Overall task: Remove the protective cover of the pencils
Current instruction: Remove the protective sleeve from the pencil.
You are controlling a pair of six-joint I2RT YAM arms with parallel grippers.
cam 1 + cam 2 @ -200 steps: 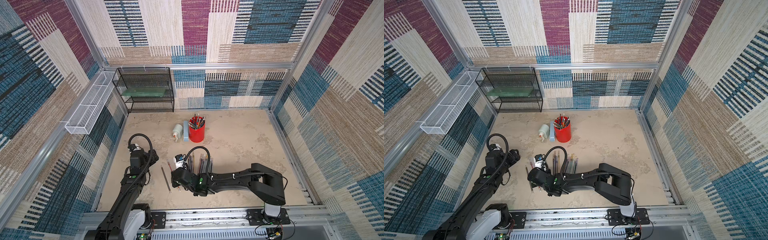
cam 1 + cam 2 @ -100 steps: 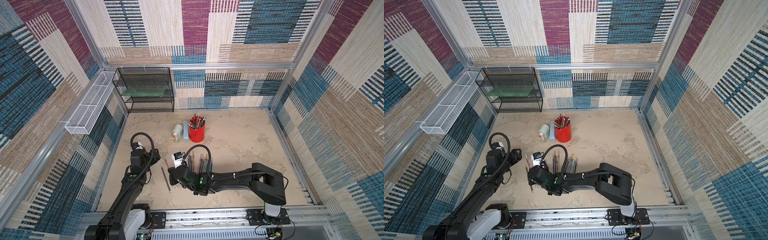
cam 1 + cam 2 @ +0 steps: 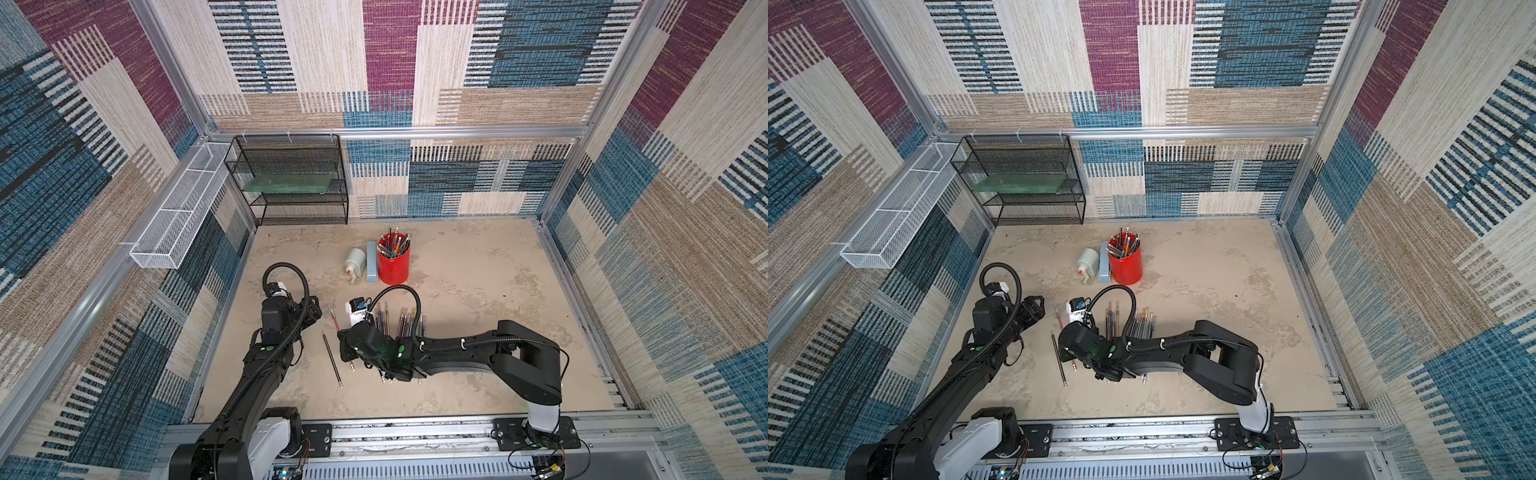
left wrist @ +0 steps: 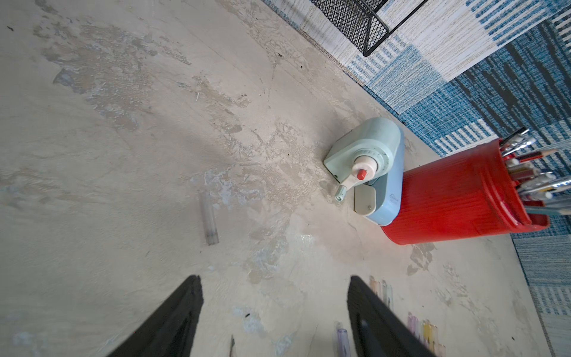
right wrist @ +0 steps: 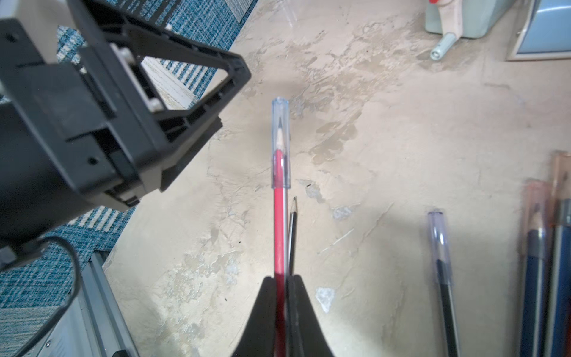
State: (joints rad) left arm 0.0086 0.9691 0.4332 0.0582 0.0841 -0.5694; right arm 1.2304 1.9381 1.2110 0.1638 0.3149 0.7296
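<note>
My right gripper (image 5: 282,279) is shut on a red pencil (image 5: 279,235), held low over the table. Its sharpened tip sits inside a clear protective cover (image 5: 280,145). In a top view the red pencil (image 3: 333,320) points away from the right gripper (image 3: 344,350). The left gripper (image 3: 313,311) hovers open just left of the capped tip, apart from it, and nothing is between its fingers (image 4: 364,296). A bare dark pencil (image 3: 332,359) lies on the table beside the red one. Several capped pencils (image 3: 401,322) lie in a row to the right.
A loose clear cover (image 4: 209,224) lies on the table ahead of the left gripper. A red cup (image 3: 393,259) full of pencils, a blue-grey box (image 3: 371,262) and a pale green sharpener (image 3: 355,262) stand behind. A black mesh shelf (image 3: 291,183) and a white wire basket (image 3: 178,216) line the back left.
The left gripper has moved right toward the red pencil's capped tip and its jaws have narrowed a little. The right gripper shifted slightly forward, still holding the pencil.
</note>
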